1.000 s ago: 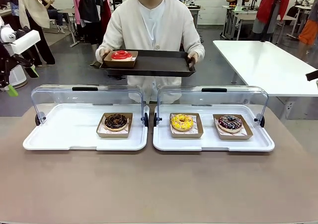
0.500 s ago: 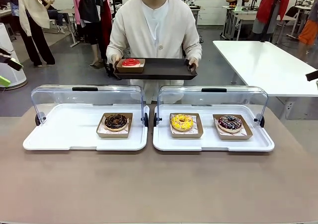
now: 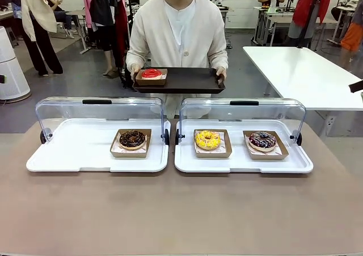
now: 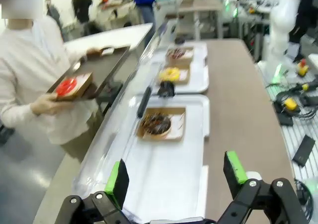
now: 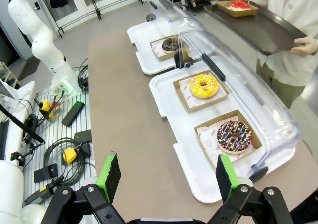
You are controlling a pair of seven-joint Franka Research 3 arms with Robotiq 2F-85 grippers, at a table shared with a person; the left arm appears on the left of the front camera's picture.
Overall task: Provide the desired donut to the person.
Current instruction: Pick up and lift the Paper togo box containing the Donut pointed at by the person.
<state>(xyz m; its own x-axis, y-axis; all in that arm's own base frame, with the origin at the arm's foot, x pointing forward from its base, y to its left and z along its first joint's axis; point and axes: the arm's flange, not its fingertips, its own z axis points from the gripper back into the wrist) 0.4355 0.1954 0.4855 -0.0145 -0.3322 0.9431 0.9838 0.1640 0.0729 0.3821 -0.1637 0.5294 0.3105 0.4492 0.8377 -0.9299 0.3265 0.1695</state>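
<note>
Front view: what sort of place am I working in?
Probably a lab mock-up of a bakery counter: white plastic display trays with clear lids hold boxed donuts, a person in a cream cardigan holds a black serving tray, and a white worktable stands behind.

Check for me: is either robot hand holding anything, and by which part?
Neither. The left hand and right hand are open and empty. The person grips the black tray, carrying a red donut, by its two ends.
</note>
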